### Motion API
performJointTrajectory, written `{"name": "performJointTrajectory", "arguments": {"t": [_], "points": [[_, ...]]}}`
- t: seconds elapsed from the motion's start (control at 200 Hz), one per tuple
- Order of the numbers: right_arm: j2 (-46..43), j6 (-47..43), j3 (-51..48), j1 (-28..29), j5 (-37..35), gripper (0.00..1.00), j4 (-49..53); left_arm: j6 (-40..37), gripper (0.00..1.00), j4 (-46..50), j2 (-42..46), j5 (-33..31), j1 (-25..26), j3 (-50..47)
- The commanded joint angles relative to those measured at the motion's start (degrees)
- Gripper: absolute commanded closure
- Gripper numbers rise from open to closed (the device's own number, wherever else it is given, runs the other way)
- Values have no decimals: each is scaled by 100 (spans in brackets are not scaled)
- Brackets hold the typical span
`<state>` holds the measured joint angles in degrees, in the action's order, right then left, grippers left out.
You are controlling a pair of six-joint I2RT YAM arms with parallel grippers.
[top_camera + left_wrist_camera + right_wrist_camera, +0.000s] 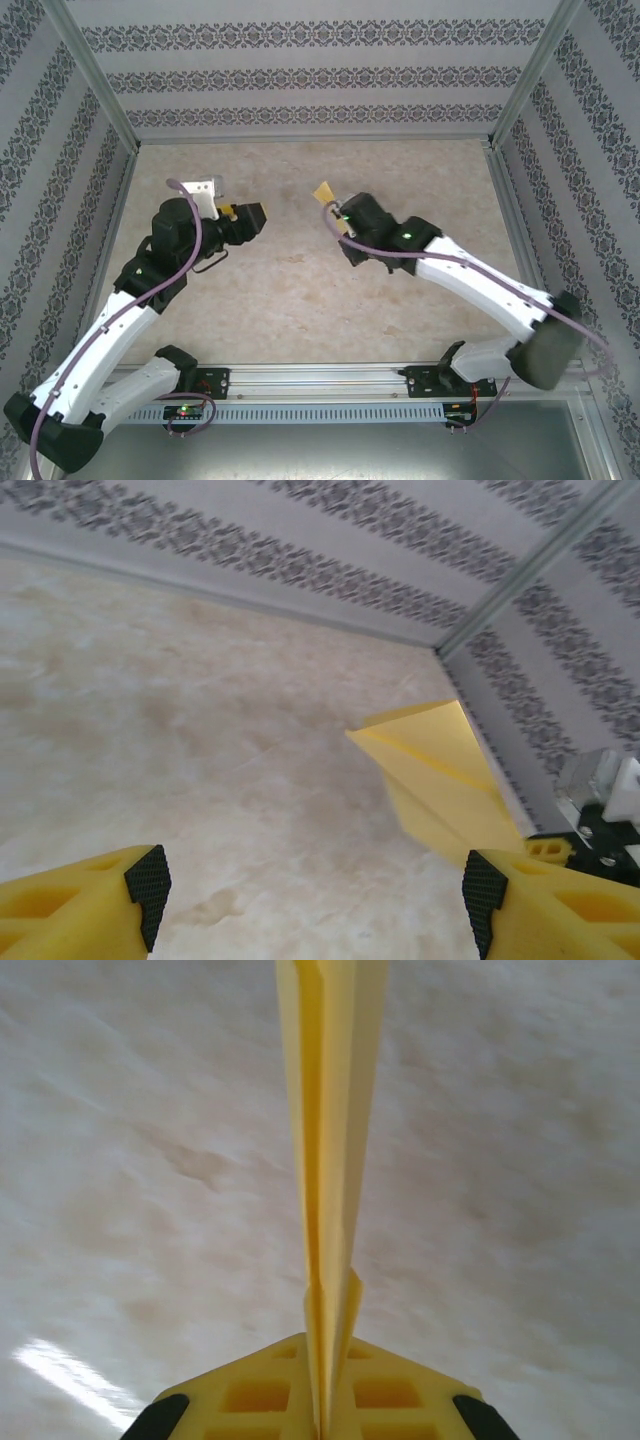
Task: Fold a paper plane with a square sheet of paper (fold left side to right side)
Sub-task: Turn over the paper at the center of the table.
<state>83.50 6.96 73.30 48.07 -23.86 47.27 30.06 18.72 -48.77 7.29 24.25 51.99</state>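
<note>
Viewing from the right wrist, the right pincer (320,1415) is closed on the paper plane (325,1140), presented edge-on as a narrow creased strip raised off the bench (120,1160). The left wrist view gives its broad triangular face instead. The left pincer (310,890) stands wide, gripping nothing, apart from the plane.

From the top external view, I see my right gripper (322,1412) pinching the paper plane's base, my left gripper (252,218) apart to its left, and the table (300,300) beneath.
</note>
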Motion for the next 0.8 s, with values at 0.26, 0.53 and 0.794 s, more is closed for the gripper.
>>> {"name": "performJointTrajectory", "arguments": {"t": [0.26, 0.53, 0.794], "points": [[2777, -160, 1279, 716, -3413, 92, 1988, -225, 22, 606, 560, -591, -70, -255], [3874, 4, 1494, 855, -2905, 88, 2176, -153, 22, 554, 536, -532, -70, -341], [3994, 72, 1370, 1058, -2268, 79, 2173, 50, 22, 344, 485, -397, -69, -561]]}}
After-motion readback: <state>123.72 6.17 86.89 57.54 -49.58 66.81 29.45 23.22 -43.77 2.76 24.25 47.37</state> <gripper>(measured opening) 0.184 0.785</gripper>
